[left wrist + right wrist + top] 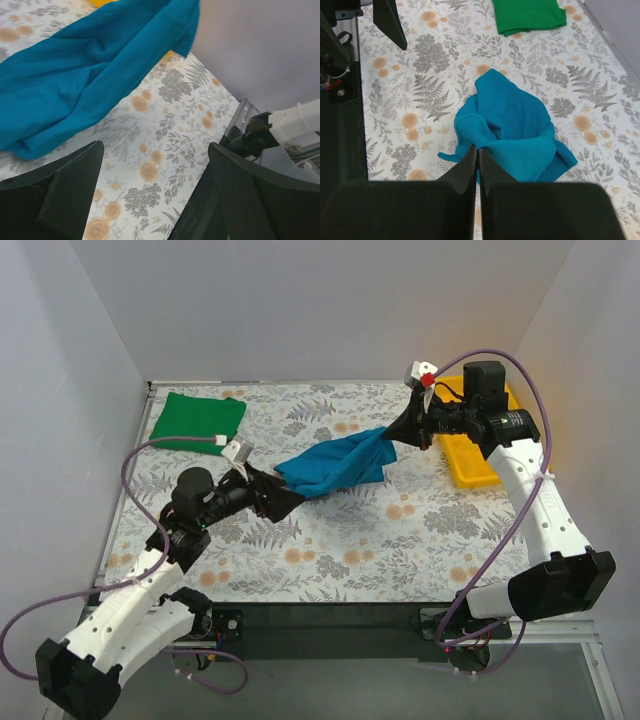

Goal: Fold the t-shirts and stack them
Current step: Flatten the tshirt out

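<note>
Top external view: the teal-blue t-shirt [335, 468] lies bunched and unfolded near the middle of the floral counter [400, 540], its right end drawn up off the surface toward the right end effector [408, 430]. That end effector is fully closed, its two fingers pressed together on a pinch of the shirt's edge. The right wrist view confirms this, with cloth gathered at the fingertips and the rest of the garment hanging and trailing away below. Holding one edge high appears meant to let the fabric fall open so that it can be spread flat before folding.

The left end effector [285, 498] sits just beside the low, left end of the same shirt with its fingers spread wide and nothing between them. The left wrist view shows bare counter in the gap and the teal cloth just beyond. Its position suggests it is placed to take a second edge.

The green t-shirt [197, 420] rests at the far left corner, already folded into a neat flat rectangle and well apart from the work, presumably as the base of the stack. A yellow tray [470, 460] stands at the far right, partly hidden behind the right arm.

Neither shirt shows a print, label or brand, and no readable writing appears in any view.
</note>
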Controlling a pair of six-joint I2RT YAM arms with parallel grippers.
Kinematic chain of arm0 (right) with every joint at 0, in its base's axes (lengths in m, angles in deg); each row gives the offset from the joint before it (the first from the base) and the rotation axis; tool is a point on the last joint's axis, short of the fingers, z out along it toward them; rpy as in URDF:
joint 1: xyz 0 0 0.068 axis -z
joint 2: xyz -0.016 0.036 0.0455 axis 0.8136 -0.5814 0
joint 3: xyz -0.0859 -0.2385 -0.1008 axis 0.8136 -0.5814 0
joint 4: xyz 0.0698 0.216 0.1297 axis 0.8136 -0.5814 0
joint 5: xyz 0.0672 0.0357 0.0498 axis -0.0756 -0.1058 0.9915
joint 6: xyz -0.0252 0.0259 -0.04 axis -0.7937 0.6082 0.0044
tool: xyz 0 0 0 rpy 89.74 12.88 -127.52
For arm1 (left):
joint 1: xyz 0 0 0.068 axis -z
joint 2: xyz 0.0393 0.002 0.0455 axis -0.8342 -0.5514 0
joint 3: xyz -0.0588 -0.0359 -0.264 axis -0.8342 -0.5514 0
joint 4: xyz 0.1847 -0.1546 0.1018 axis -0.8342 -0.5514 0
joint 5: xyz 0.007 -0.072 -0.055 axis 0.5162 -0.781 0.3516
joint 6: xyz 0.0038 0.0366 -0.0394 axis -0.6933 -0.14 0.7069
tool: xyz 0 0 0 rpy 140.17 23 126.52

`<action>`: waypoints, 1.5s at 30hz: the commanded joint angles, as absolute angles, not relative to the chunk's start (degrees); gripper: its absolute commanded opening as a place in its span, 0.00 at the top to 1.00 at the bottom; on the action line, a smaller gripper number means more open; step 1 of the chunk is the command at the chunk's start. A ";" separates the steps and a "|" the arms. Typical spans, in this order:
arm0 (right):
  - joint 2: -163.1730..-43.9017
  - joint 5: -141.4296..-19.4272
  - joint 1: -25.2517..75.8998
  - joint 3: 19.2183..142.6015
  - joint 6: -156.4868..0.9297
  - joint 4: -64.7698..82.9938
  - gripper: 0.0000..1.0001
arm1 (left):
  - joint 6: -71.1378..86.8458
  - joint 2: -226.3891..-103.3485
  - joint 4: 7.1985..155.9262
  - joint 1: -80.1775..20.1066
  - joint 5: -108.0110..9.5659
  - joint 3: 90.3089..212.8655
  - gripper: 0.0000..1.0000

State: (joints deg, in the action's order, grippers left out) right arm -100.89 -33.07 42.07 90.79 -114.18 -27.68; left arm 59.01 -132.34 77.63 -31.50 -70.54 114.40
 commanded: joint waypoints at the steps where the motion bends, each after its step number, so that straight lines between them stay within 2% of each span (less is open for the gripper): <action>1: -98.40 -28.75 42.15 88.34 -110.61 -25.28 0.99 | 56.58 -138.91 81.66 -24.65 -65.42 120.19 0.16; 8: -96.29 -28.57 42.06 87.01 -108.94 -23.69 0.99 | 46.03 -154.84 83.24 -10.15 -51.96 127.84 0.16; 14: -95.32 -28.74 42.06 86.58 -108.06 -22.90 0.99 | 40.92 -164.78 84.38 -7.41 -37.75 131.27 0.16; 18: -95.05 -28.92 41.97 86.05 -107.53 -22.20 0.99 | 40.05 -167.94 86.49 -7.32 -33.76 131.54 0.19; 22: -95.23 -29.09 42.06 85.70 -106.83 -21.58 0.99 | 39.78 -171.55 86.93 -7.23 -34.72 133.64 0.26; 25: -95.14 -30.05 42.06 85.70 -106.48 -21.23 0.99 | 40.31 -174.01 87.02 -7.23 -37.52 135.49 0.45; 26: -95.14 -30.58 42.06 85.70 -106.48 -21.32 0.99 | 40.39 -174.36 87.02 -7.23 -37.97 136.01 0.67; 27: -95.06 -31.11 42.15 85.70 -106.48 -21.14 0.99 | 40.40 -174.89 86.93 -7.23 -38.41 136.72 0.81; 29: -94.88 -32.78 42.32 85.78 -106.48 -21.06 0.99 | 40.40 -174.63 86.84 -7.23 -38.50 137.16 1.00; 35: -94.44 -43.40 43.81 86.93 -106.39 -20.88 0.98 | 42.15 -166.29 84.12 -7.32 -40.16 141.81 1.00; 36: -94.53 -44.55 44.25 86.84 -106.39 -20.88 0.95 | 42.76 -164.10 82.72 -7.32 -40.69 143.13 1.00; 37: -94.53 -45.96 45.13 86.84 -106.30 -20.62 0.80 | 44.33 -163.30 81.84 -7.32 -40.87 146.71 1.00; 39: -94.61 -46.06 46.18 86.31 -105.78 -20.44 0.62 | 46.19 -162.24 79.82 -7.32 -43.76 150.68 1.00; 40: -94.35 -45.45 46.71 86.14 -105.77 -20.27 0.45 | 48.20 -162.41 77.37 -7.32 -44.73 155.83 1.00; 43: -92.60 -43.69 49.78 84.74 -106.04 -19.74 0.26 | 52.07 -165.57 72.27 -7.32 -49.82 164.55 1.00; 45: -90.76 -43.51 52.60 83.77 -106.83 -19.21 0.22 | 55.50 -169.33 69.19 -7.32 -54.64 173.70 1.00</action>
